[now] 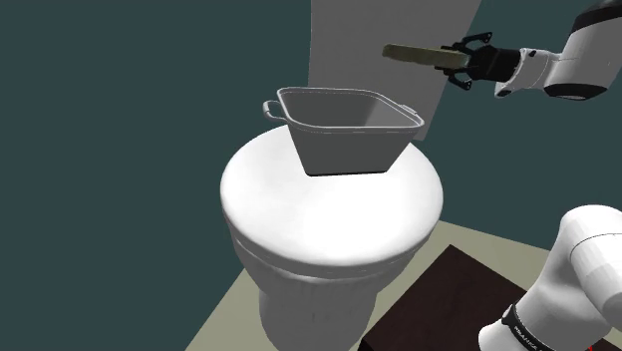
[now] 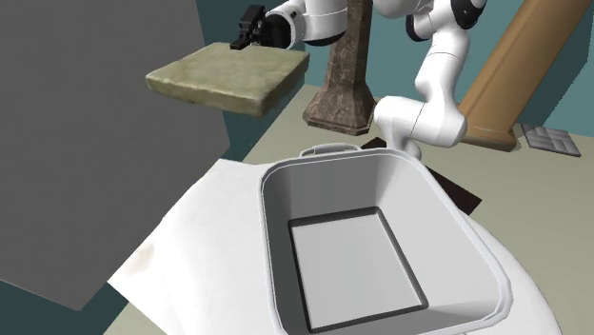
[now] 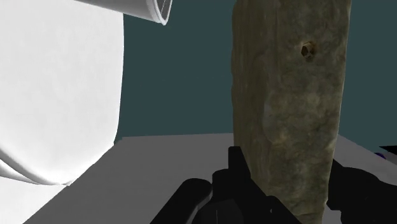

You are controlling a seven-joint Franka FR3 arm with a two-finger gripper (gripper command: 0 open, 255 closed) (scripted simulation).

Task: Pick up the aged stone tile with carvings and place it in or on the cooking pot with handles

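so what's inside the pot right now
Nothing shows in it: the cooking pot has a bare flat bottom and bare inner walls. The stone tile is up in the air, clasped by the gripper. The pot's nearest corner runs off the second exterior view's edge, unseen.

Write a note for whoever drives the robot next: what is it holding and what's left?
The gripper is shut on the stone tile, held flat in the air by one edge.
The cooking pot is empty, standing on the white toilet lid, lower than the tile.
Done: tile picked up.
Left: bring it over the pot, lower it, open the gripper.
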